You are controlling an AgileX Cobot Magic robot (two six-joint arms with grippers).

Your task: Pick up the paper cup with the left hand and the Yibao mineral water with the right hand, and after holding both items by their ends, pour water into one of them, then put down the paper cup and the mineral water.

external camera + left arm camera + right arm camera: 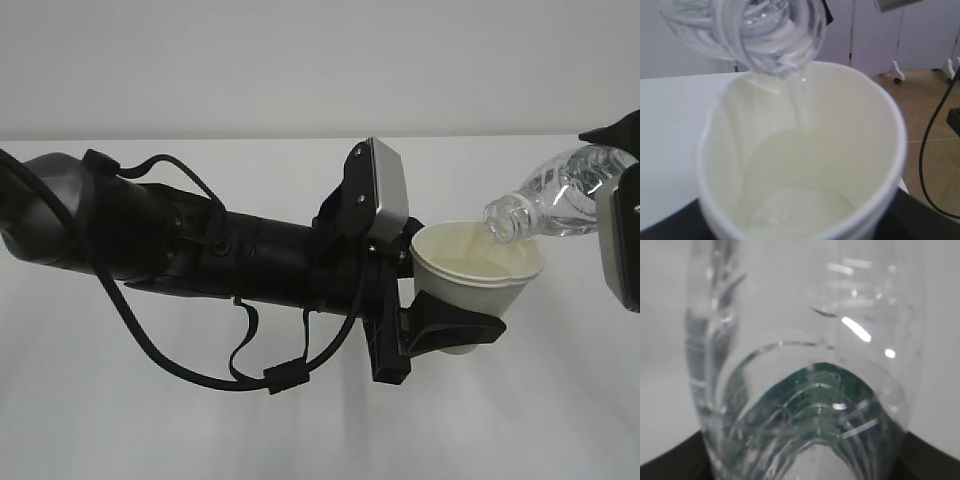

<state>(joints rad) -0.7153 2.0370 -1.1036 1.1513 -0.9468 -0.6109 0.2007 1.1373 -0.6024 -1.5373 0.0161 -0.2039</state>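
The step in hand looks like the pour. To do it well, the bottle point(560, 195) should keep its mouth right over the middle of the cup point(478, 265), tip slowly, and stop before the water gets near the rim. The cup should stay level and not wobble. The left pincer point(445, 330) is partly open and holds the cup low down, near its bottom end, up in the air above the white tabletop point(150, 420). The right pincer point(625, 240) is at the far right edge; it is partly open too and grips the bottle by its back end. The bottle lies tilted, with its open mouth just over the cup's rim on the right side. In the left wrist view a thin stream of water point(799, 102) falls into the cup, and a good deal of water is already in it. The cup is white outside, cream inside, with a rolled rim, wider at the top. The bottle is clear plastic with ribs, has no cap, and shows a dark green tint point(822, 377) in the right wrist view.
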